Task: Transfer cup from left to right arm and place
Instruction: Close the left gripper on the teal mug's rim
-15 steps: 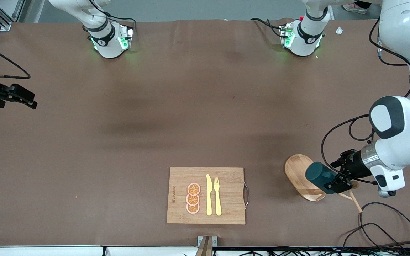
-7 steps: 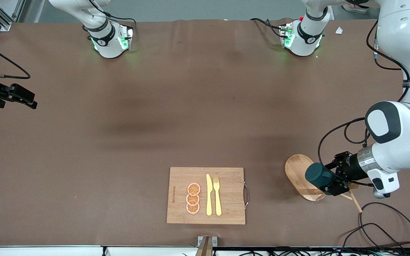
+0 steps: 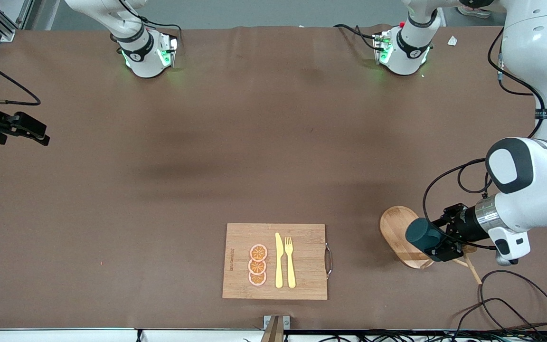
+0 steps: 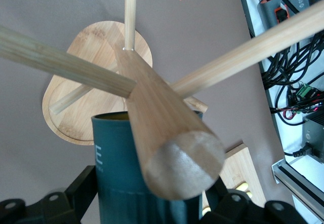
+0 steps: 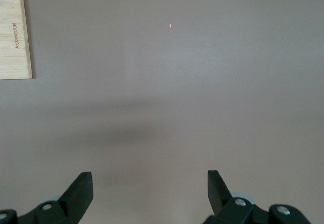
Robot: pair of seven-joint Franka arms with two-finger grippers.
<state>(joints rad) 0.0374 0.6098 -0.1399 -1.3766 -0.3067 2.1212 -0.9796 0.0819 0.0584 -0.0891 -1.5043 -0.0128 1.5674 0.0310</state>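
A dark teal cylindrical cup (image 4: 126, 168) sat between the left gripper's (image 4: 152, 203) black fingers (image 4: 81, 186), against a wooden peg stand (image 4: 152, 107).

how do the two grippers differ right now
The left gripper is at the wooden peg stand, its jaws on either side of the cup; the right gripper has nothing between its jaws, which stand wide open over bare table. Both have black jaws.

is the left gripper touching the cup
Touching: the left wrist view shows the left gripper with its fingers pressed against the cup.
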